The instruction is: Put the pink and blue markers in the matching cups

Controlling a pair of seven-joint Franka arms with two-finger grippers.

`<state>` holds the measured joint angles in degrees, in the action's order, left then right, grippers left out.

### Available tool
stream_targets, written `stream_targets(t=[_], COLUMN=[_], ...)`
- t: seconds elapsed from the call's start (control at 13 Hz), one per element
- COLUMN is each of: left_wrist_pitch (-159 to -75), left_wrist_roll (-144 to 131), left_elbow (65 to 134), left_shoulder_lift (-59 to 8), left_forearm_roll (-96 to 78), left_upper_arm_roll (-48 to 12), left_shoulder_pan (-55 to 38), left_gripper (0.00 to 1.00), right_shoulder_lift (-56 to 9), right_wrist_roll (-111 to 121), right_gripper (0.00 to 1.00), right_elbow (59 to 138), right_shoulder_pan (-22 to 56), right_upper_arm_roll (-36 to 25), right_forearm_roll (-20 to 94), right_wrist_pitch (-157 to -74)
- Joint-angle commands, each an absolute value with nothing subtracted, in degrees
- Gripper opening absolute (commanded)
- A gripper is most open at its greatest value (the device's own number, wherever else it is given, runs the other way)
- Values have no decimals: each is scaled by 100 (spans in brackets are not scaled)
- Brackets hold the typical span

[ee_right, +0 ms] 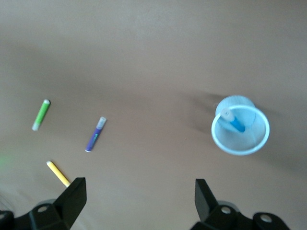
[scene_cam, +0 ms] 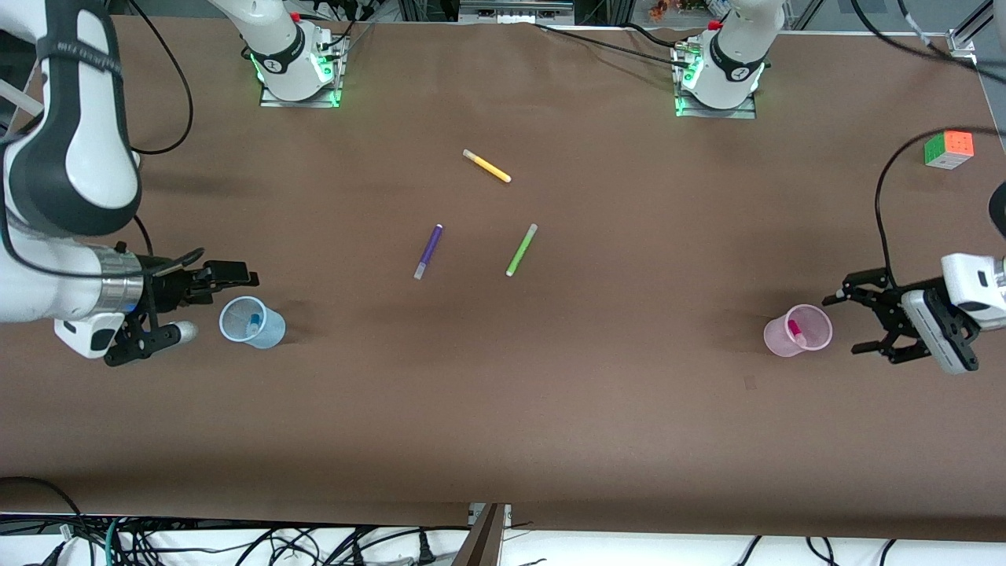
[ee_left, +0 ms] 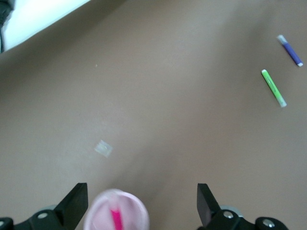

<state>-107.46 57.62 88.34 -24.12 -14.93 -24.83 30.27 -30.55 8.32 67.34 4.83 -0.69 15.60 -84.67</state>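
Observation:
The light blue cup (scene_cam: 271,332) stands upright near the right arm's end of the table, with the blue marker (scene_cam: 254,321) inside it. The same cup (ee_right: 254,139) and marker (ee_right: 233,121) appear in the right wrist view. My right gripper (scene_cam: 208,305) hangs open and empty over the table beside that cup. The light pink cup (scene_cam: 778,339) stands near the left arm's end and holds the pink marker (scene_cam: 795,331). My left gripper (scene_cam: 850,323) is open beside it, holding nothing. In the left wrist view the pink cup (ee_left: 100,216) with its marker (ee_left: 115,219) sits low between the open fingers.
A purple marker (scene_cam: 428,251) and a lime-green marker (scene_cam: 522,250) lie mid-table. A yellow marker (scene_cam: 487,166) lies farther from the front camera. A colour cube (scene_cam: 949,149) sits near the left arm's end. Cables trail at both table ends.

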Motion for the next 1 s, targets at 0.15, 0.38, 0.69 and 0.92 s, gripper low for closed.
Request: stream_targets(t=[0.15, 0.38, 0.69, 0.92], left_wrist_pitch=[-9977, -9204, -8587, -8552], left_wrist_roll=[2442, 753, -325, -308], left_elbow=[9026, 8887, 8868, 8859], left_shoulder_lift=[-1065, -809, -659, -650], left_forearm_roll=[-29, 218, 342, 492], left_upper_arm_roll=[-2391, -2399, -2495, -2601], left_shoulder_pan=[2067, 1715, 1389, 1380], left_gripper=[100, 100, 100, 100], right_shoulder_lift=[-2997, -2839, -1911, -1012], right_wrist_roll=[483, 492, 571, 571], right_gripper=[100, 100, 100, 100], right_elbow=[6407, 6337, 7203, 8418], right_shoulder_pan=[466, 396, 396, 220], right_upper_arm_roll=[-105, -158, 191, 316], right_forearm_roll=[907, 809, -666, -659], right_wrist_pitch=[-7964, -7744, -8302, -9026])
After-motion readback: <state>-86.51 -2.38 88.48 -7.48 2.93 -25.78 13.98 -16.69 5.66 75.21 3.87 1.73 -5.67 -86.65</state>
